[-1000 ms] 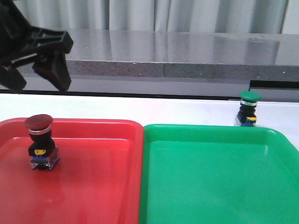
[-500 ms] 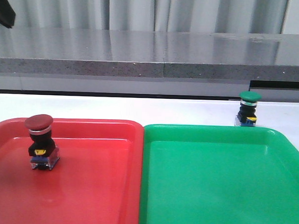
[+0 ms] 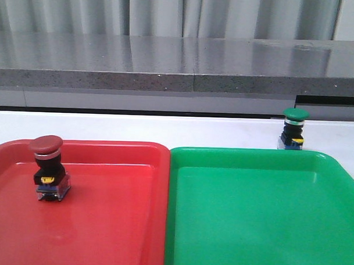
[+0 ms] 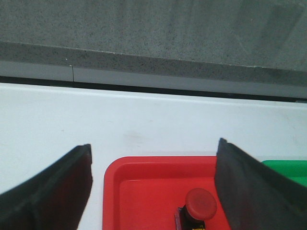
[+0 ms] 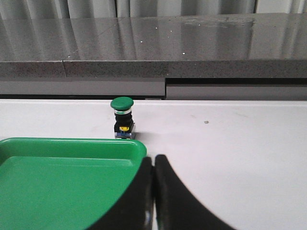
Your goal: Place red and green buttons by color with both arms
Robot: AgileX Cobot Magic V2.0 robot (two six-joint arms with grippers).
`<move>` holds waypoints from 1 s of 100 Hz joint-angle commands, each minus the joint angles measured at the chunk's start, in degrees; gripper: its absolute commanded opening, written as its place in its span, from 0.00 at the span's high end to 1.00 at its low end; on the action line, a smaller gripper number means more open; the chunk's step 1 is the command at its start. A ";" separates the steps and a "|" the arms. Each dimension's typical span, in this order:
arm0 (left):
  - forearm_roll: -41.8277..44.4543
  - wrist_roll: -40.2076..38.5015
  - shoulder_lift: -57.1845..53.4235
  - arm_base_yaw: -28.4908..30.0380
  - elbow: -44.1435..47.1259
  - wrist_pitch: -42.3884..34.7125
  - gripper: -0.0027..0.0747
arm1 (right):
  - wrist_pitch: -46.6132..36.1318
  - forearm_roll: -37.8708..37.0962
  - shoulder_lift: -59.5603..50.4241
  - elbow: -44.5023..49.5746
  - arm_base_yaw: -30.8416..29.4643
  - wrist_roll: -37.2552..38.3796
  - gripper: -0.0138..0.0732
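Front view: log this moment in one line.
red button: in red tray | green button: on table, behind green tray | left claw: open | right claw: shut, empty

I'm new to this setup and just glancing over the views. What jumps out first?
Two big trays side by side: a red tray on the left, a green tray on the right. The red button stands upright inside the red tray, while the green button stands on the white table just beyond the green tray's far edge.
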 commanded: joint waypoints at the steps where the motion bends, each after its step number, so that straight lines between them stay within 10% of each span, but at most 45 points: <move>1: 0.45 -0.66 -4.34 0.14 0.65 -4.83 0.38 | -4.68 -0.58 -1.15 -0.82 0.04 0.01 0.97; 61: 3.97 -0.66 -14.28 0.14 4.25 -4.44 0.99 | -4.68 -0.58 -1.15 -0.82 0.04 0.01 0.97; 100: 3.97 -0.66 -14.28 0.14 4.25 -4.44 0.99 | -4.68 -0.58 -1.15 -0.82 0.04 0.01 0.97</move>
